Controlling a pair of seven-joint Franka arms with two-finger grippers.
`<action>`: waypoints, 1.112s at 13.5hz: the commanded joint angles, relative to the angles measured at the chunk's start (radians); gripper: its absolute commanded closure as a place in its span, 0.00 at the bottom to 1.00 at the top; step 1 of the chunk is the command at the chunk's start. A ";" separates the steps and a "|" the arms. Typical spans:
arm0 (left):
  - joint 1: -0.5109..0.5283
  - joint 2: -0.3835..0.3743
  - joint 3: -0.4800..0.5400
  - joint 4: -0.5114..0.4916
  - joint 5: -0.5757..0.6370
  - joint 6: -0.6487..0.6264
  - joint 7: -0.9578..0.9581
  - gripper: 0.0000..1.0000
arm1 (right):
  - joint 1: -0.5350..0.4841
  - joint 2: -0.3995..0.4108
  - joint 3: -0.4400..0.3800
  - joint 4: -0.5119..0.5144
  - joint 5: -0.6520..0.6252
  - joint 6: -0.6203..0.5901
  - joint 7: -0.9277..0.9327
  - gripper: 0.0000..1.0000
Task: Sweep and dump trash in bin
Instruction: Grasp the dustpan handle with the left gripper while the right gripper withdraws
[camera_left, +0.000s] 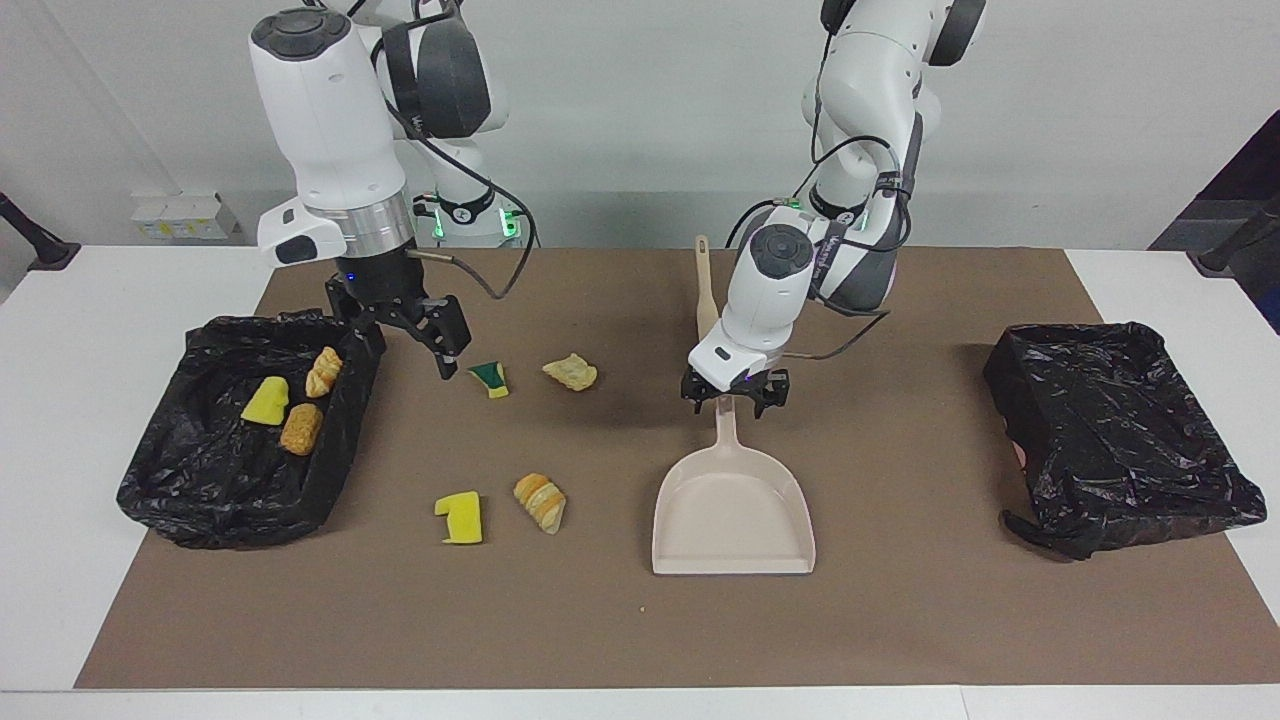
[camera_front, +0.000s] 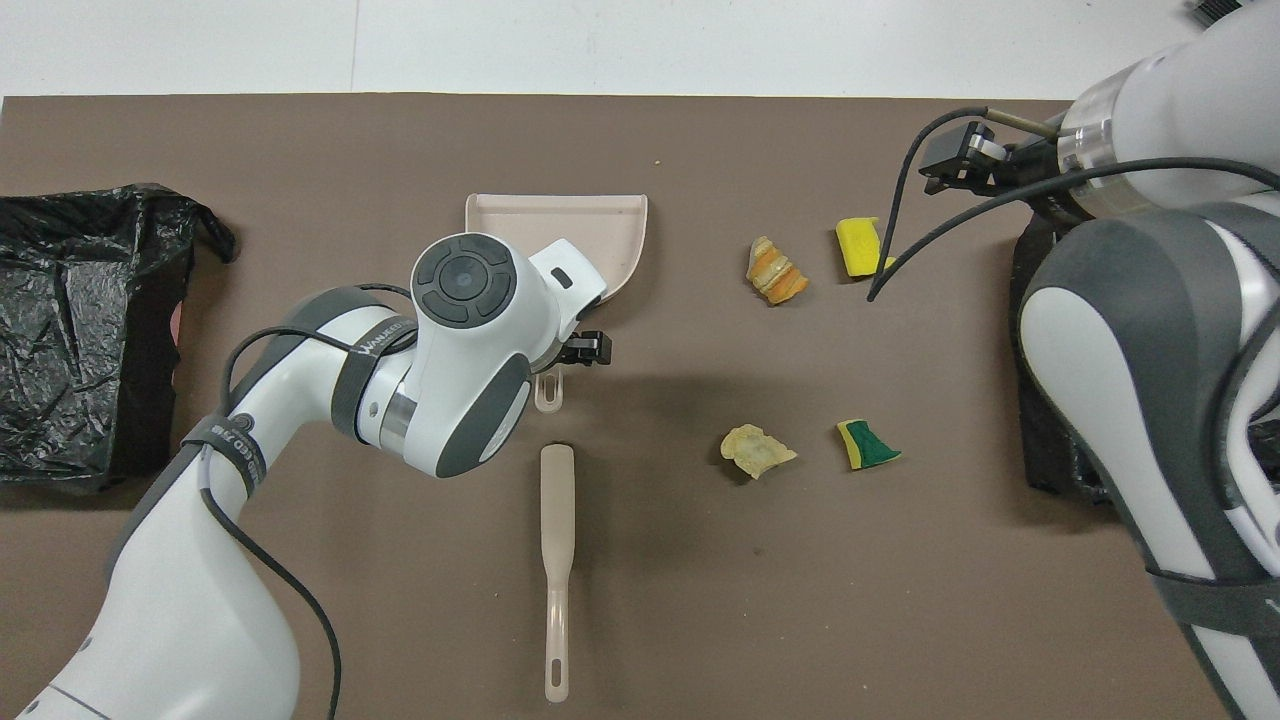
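Observation:
Loose trash lies on the brown mat: a green-and-yellow sponge scrap, a flaky bread piece, a yellow sponge scrap and a bread chunk. The black-lined bin at the right arm's end holds three more pieces. My right gripper hangs open between that bin and the green scrap, holding nothing. The beige dustpan lies flat. My left gripper is open, low over the top of its handle, one finger on each side.
A beige brush lies in line with the dustpan handle, nearer to the robots. A second black-lined bin sits at the left arm's end. A white table shows around the mat.

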 joint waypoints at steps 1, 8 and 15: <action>-0.017 0.011 0.018 0.021 0.066 -0.007 -0.005 0.00 | -0.011 -0.037 0.007 0.000 0.028 -0.061 -0.036 0.00; -0.020 0.011 0.015 0.027 0.073 -0.052 0.001 1.00 | -0.058 -0.141 0.004 -0.011 0.031 -0.267 -0.198 0.00; 0.095 -0.067 0.024 0.025 0.076 -0.104 0.606 1.00 | -0.103 -0.190 0.007 -0.093 0.077 -0.244 -0.246 0.00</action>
